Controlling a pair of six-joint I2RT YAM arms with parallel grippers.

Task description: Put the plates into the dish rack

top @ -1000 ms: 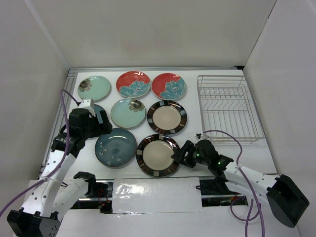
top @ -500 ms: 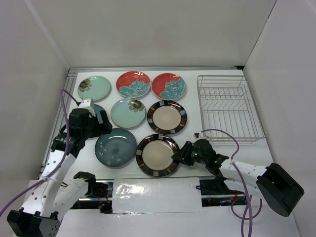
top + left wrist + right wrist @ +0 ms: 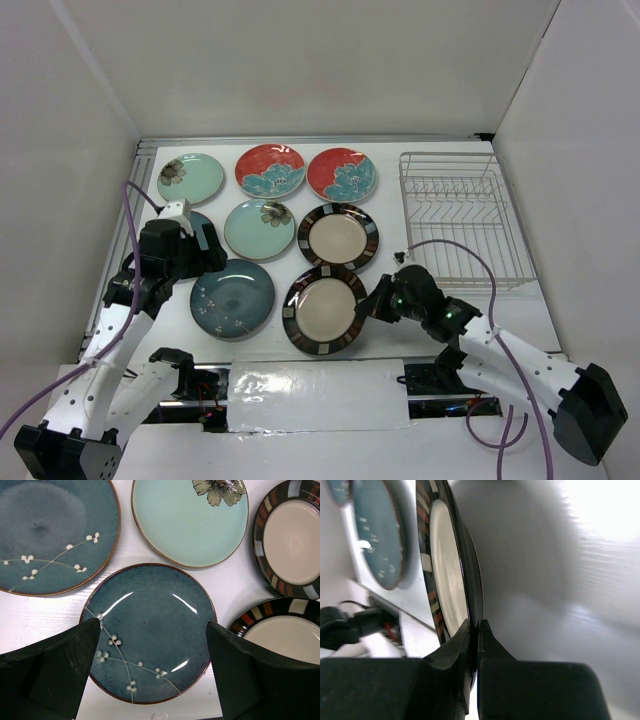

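Since a second ago my right gripper (image 3: 372, 306) has drawn up and a little far, and the near striped plate (image 3: 322, 310) has shifted with it, its right edge now raised off the table (image 3: 530, 305); the other plates have not moved

Right gripper: pressed together on the right rim of that plate; in the wrist view the dark rim (image 3: 451, 570) runs down into the pinch, one finger on each face

Left gripper (image 3: 152, 626): fingers spread wide, holding nothing, hovering over the near teal plate (image 3: 160, 610), which lies flat

Dish rack (image 3: 462, 218): far right, well apart from the held plate; no plate in it yet

Handling, my judgement:
- ceramic, stiff, fairly heavy for a rim pinch; the weight hangs left of my fingers, so it will want to swing or twist in the grip
- glaze looks glossy, so likely slippery; grip firmly and move slowly
- brittle; a knock on the wire tines or a drop could chip it
- the rim is the only hold while it lies flat; keep the pinch deep on the rim and bring the plate upright before slotting it between tines
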